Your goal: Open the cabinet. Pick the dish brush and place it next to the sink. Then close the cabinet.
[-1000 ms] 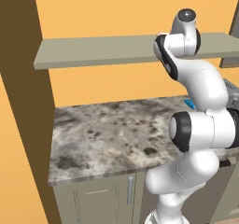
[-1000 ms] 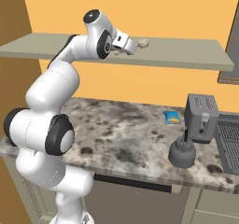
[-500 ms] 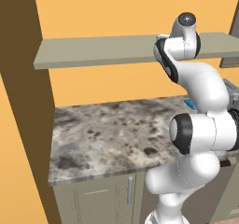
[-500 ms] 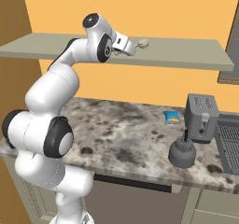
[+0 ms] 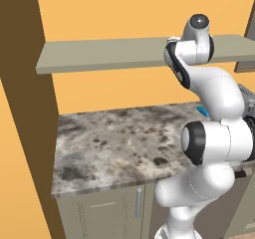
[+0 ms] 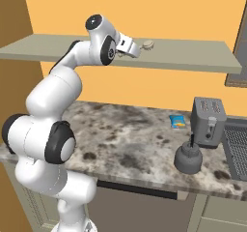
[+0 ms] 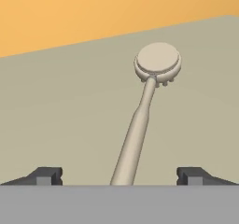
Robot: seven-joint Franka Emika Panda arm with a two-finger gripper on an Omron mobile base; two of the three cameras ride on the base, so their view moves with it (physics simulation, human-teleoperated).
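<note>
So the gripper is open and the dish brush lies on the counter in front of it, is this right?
Not quite. The dish brush lies on the shelf, not on the counter, as the right base view shows. The gripper is indeed open, with the handle between its fingertips.

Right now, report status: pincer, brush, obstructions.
Pincer open, level with the shelf. Dish brush lying on the shelf, handle between the fingertips, not gripped. Nothing between pincer and brush.
</note>
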